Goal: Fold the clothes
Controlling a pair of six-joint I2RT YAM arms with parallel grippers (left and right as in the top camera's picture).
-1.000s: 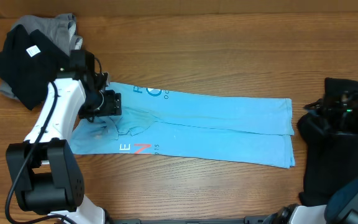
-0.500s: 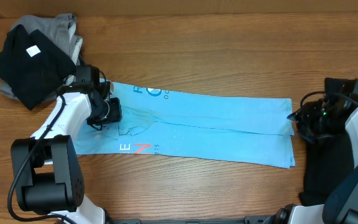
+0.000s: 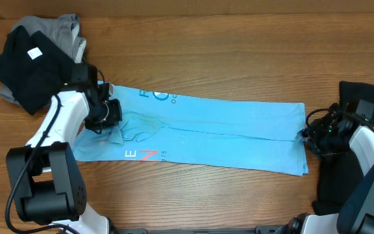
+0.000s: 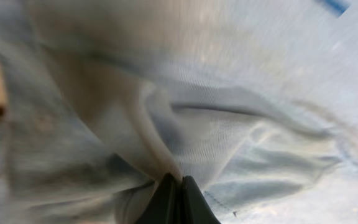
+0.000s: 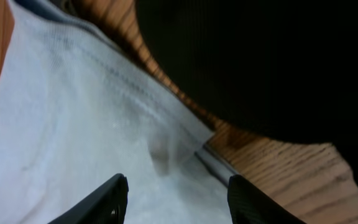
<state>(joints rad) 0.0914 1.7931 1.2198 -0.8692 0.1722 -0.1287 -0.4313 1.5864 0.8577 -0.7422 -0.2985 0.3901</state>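
1. The light blue T-shirt [image 3: 226, 133] lies across the middle of the table [image 3: 239, 52], already folded lengthwise into a long strip with the red lettering near its left end.
2. My left gripper [image 3: 107, 112] sits on that left end. In the wrist view its jaws are pressed together on a raised ridge of blue cloth, and the fabric around them is bunched.
3. My right gripper [image 5: 176, 199] is at the strip's right edge. Its fingers [image 5: 107, 199] are spread apart with nothing between them, poised over the hem where it meets bare wood.
4. A black garment [image 5: 260, 56] lies just beyond that hem. A black T-shirt [image 3: 31, 65] and a grey T-shirt [image 3: 67, 29] are piled at the far left corner, close to the strip.
5. I judge we are at the crosswise fold, with one end gripped and the other not.
6. Next, I think the right jaws need to drop onto both hem layers and close without catching the black cloth.
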